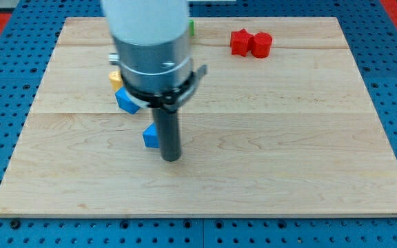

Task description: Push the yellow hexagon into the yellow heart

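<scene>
Two red blocks sit touching each other near the table's top edge, right of centre, well apart from everything else we have to deal with. Our arm comes down over the upper left part of the board and hides a good deal of it. Our tip rests on the wood left of centre, clearly nearer the bottom edge than the top; it is a plain rod, so it has no hold on anything and can only shove. Just beside it, on the view's left and seemingly touching the rod, is a blue block. A second blue block lies a little farther toward the top left, partly under the arm's collar.

Of the yellow things we see only one sliver: a yellow block peeping out at the arm's left side, toward the top left of the table. We cannot tell whether it is the hexagon or the heart, since most of it is covered. The other yellow piece does not show at all; it is presumably behind the arm. A scrap of green shows at the top edge beside the arm, its shape unreadable.

We judge the task barely begun, or at least unproven: our tip is apart from the yellow sliver, with the blue blocks lying between. What is left is to get round the blue ones, reach the hexagon, and drive it against the heart.
</scene>
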You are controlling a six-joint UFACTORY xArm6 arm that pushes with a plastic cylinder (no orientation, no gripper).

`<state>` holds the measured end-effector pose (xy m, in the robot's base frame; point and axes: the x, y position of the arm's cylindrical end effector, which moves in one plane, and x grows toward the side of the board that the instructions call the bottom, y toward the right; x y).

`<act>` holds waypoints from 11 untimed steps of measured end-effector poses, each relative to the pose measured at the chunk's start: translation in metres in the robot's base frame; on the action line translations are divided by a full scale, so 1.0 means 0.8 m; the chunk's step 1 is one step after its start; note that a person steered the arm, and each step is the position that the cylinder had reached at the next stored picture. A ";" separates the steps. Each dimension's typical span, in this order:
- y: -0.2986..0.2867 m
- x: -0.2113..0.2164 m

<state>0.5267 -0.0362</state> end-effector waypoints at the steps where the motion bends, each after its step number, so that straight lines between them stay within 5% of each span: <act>1: -0.019 -0.028; 3: -0.108 -0.076; 5: -0.006 -0.075; 8: -0.075 -0.191; 11: 0.038 -0.190</act>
